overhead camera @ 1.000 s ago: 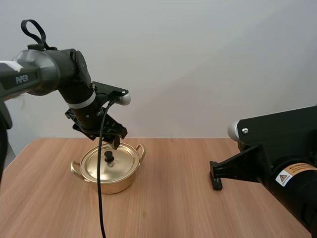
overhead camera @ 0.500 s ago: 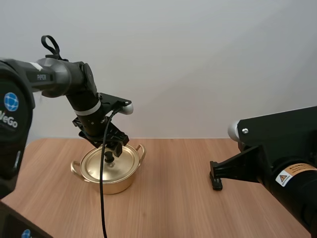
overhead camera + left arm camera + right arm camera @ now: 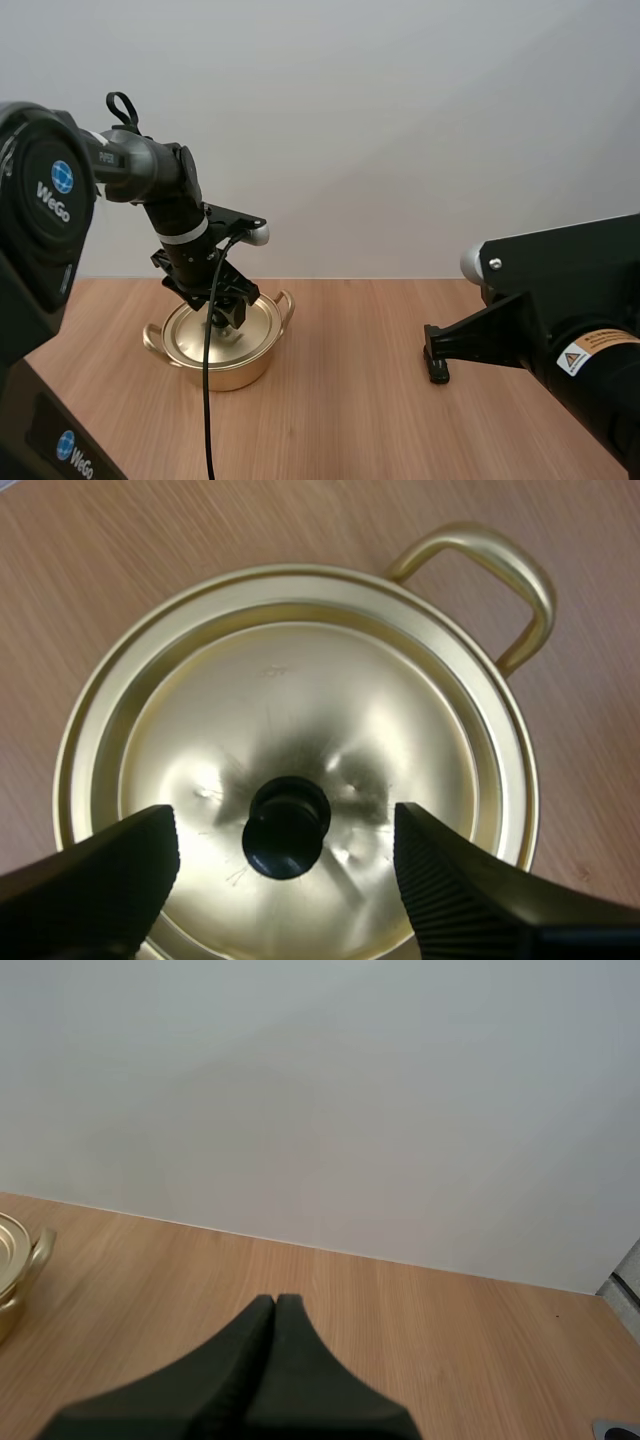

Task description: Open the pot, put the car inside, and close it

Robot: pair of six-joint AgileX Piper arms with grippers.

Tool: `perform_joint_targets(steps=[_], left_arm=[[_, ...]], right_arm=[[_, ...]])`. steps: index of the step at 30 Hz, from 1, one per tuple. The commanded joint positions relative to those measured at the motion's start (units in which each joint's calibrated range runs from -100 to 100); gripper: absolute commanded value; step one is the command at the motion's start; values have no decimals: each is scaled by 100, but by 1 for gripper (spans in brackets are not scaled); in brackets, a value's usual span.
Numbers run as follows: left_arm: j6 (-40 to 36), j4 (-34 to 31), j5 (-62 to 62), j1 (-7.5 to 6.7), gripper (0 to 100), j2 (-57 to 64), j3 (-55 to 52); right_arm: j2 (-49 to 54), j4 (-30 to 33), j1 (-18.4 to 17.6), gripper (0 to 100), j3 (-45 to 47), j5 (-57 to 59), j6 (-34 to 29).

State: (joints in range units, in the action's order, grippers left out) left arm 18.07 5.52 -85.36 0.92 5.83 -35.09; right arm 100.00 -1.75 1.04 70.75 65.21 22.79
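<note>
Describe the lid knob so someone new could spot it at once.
On the wooden table, on the left arm's side, sits a gold pot with two loop handles and a matching lid. At the lid's centre stands the knob, flanked by the open left gripper. It is small, round and black, the only dark part of the shiny gold pot.

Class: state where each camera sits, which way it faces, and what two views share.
High view: above, behind the robot, facing forward and down; right arm, left tool over the pot.
Left wrist view: on left arm, looking down at the lid; open fingers flank its knob.
Right wrist view: on right arm, looking across the table; shut right tool.
Shared: all show the pot.
</note>
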Motion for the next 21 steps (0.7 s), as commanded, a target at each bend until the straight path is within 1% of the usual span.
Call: perform_joint_targets(steps=[1,7,8,10,12,13,15,16,21], left_arm=[[-41,5,-4,1,100,-6,0],[-48,5,-4,1,100,-6,0],[-48,5,14,1,95,-6,0],[-48,5,14,1,75,-6,0],[-48,5,54,1,47,-6,0],[-48,-3,54,1,36,-6,0],[-48,-19,54,1,5,-6,0],[-37,-24,54,1,0,-6,0],[-37,-24,72,1,0,-6,0]], right_arm=[[0,1,4,0,-6,2,-4],[0,1,4,0,-6,2,-4],[0,1,4,0,-6,2,-4],[0,1,4,0,-6,2,-4],[0,1,3,0,-6,2,-4],[0,11,3,0,-6,2,-4],[0,19,3,0,-6,2,-4],[0,25,3,0,-6,2,-4],[0,25,3,0,-6,2,-4]])
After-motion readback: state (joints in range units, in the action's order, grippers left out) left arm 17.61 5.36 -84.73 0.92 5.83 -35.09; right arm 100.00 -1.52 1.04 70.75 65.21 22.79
